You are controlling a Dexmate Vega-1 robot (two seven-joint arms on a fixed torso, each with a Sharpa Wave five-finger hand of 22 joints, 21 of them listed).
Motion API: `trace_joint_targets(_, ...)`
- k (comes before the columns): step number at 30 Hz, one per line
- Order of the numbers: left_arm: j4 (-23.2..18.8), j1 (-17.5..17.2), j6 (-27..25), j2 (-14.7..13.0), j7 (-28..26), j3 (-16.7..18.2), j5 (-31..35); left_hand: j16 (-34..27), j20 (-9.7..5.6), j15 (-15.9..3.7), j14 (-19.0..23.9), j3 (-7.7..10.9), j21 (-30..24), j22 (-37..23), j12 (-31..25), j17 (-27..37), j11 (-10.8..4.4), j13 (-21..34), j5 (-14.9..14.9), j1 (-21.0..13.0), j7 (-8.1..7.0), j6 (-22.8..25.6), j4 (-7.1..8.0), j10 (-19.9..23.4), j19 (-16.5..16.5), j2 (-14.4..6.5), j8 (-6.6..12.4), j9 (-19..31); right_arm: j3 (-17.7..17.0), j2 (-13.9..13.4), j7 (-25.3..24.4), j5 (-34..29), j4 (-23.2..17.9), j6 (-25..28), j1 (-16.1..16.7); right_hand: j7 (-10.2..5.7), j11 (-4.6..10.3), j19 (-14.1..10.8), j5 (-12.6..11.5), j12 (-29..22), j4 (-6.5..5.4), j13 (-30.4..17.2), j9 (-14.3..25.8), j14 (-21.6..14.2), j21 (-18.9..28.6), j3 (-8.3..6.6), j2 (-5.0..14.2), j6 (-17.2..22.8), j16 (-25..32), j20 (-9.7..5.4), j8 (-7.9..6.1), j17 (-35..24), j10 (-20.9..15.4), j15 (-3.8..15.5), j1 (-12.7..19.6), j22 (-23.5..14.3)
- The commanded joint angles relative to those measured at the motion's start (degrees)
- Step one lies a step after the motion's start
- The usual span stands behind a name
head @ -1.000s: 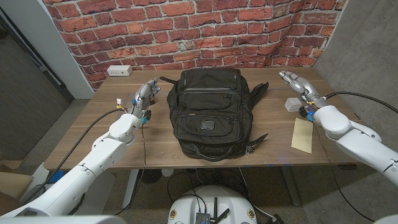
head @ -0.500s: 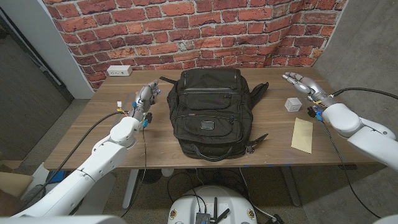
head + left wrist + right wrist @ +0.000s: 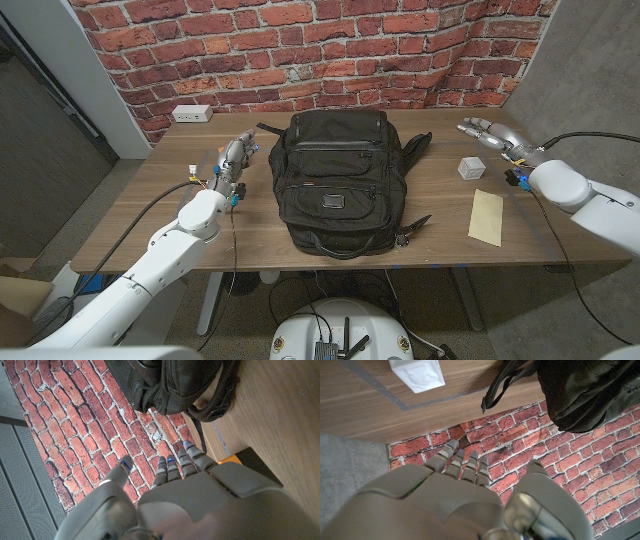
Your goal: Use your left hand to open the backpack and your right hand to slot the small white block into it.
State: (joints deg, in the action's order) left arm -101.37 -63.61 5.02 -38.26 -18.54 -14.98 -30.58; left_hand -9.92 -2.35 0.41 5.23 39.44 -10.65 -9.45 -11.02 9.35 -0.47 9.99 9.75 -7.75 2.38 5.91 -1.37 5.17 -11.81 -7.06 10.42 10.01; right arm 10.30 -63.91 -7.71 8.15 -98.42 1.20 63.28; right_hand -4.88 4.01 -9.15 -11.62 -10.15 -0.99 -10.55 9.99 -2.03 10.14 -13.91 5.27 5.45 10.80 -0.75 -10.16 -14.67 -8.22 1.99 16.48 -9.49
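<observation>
A black backpack (image 3: 340, 180) is lying at the centre of the head view on the wooden table (image 3: 440, 215), its zippers appearing closed and its straps trailing toward the right. The small white block (image 3: 471, 167) is sitting on the table at centre right of the frame, well apart from the backpack and just above a tan envelope (image 3: 486, 216). The left hand (image 3: 236, 157) is hovering at centre left, just beside the backpack's left edge without touching it; its fingers are extended, slightly apart, and holding nothing. The right hand (image 3: 493, 134) is hanging at upper right, near the block but above and apart from it, fingers extended and loosely spread, gripping nothing. A white power strip (image 3: 191, 114) is lying at upper left, against the red brick wall (image 3: 300, 40).
</observation>
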Motion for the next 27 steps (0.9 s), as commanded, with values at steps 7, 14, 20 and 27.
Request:
trace_joint_targets(7,-2.46,-0.97,-2.25,-0.06,-2.20,0.45,0.58,-0.31,-0.92,-0.15,0.72,0.16,-0.45,-0.25,-0.25,0.17,-0.09,0.11,0.11,0.30,-0.32,0.55,-0.46,0.79,-0.66,-1.51,0.15,0.08,5.03,-5.00,6.61,-3.96,1.88,5.51,-5.70,-0.25,-0.10,2.69,0.67,0.14,1.58,-0.14,0.22,2.75,-0.15,-0.10,-0.15,-3.16,-0.14,1.50,0.28,0.54,2.73,-0.55,0.40,-0.19)
trace_joint_targets(14,-2.36,-0.64,-2.33,0.37,-2.36,0.15,0.81,-0.33,-0.90,-0.17,0.94,0.24,-0.44,-0.25,-0.26,0.18,-0.17,0.11,0.11,0.39,-0.33,0.61,-0.55,0.93,-0.71,-1.57,0.15,0.09,6.93,-7.17,9.73,-5.24,2.26,6.87,-7.67,-0.59,-0.22,3.64,0.86,0.12,2.68,-0.20,0.26,4.02,0.02,-0.12,-0.59,-5.39,-0.09,2.07,0.37,1.00,4.52,-1.25,0.80,-0.21)
trace_joint_targets(20,-2.41,-0.49,-2.64,0.59,-2.58,-0.04,0.93,-0.35,-0.88,-0.13,1.13,0.31,-0.43,-0.25,-0.26,0.19,-0.10,0.12,0.10,0.49,-0.31,0.70,-0.62,1.05,-0.73,-1.60,0.17,0.09,8.26,-8.53,11.92,-6.21,2.12,7.99,-8.99,-1.05,-0.96,3.97,0.99,0.13,3.57,-0.25,0.30,4.56,0.13,-0.13,-1.16,-6.42,-0.01,2.70,0.27,1.27,5.71,-1.95,1.27,-0.20)
trace_joint_targets(27,-2.28,-0.44,-2.59,0.79,-2.56,-0.18,0.96,-0.35,-0.86,-0.12,1.27,0.39,-0.42,-0.25,-0.25,0.20,-0.05,0.12,0.11,0.58,-0.36,0.78,-0.65,1.15,-0.77,-1.68,0.18,0.10,10.21,-9.31,15.01,-7.77,2.29,8.84,-11.20,-2.27,-1.37,4.06,1.17,-0.04,4.93,-0.36,0.38,5.32,0.32,-0.35,-1.78,-7.67,0.08,3.86,0.08,1.52,6.76,-3.17,2.28,-0.20)
